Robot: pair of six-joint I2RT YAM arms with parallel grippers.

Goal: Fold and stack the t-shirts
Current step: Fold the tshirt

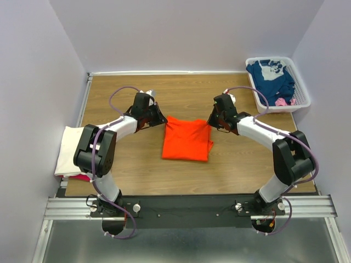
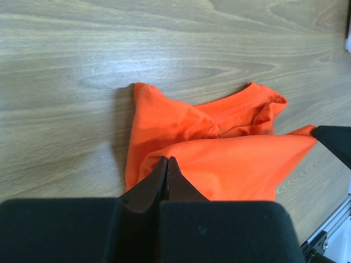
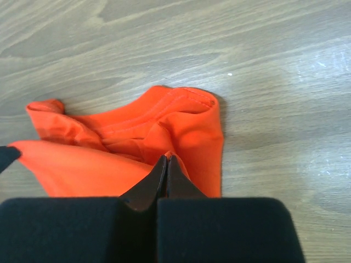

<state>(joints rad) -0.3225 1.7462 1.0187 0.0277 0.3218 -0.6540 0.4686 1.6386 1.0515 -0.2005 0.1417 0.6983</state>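
1 orange t-shirt (image 1: 186,138) lies folded into a rough rectangle near the middle of the counter (image 1: 241,170). The left pincer (image 1: 162,121) is clenched on its far-left corner, and the right pincer (image 1: 210,123) is clenched on its far-right corner. In each wrist view the 2 fingers meet tip to tip with orange cloth pinched between them. The top layer runs from 1 pincer to the other, and the collar sits crumpled beyond it.

At the counter's left edge, 1 cream-white t-shirt (image 1: 70,148) lies folded on 1 magenta-pink t-shirt (image 1: 81,177), of which only a sliver shows. At the far right corner, 1 white basket (image 1: 303,102) holds 1 navy t-shirt (image 1: 271,76) with white print. A bit of pink cloth (image 1: 282,102) lies beside it in the basket.

The 2 arms reach forward from their bases with elbows bowed outward. Their forearms angle inward, so the wrists flank the far edge of the orange t-shirt.
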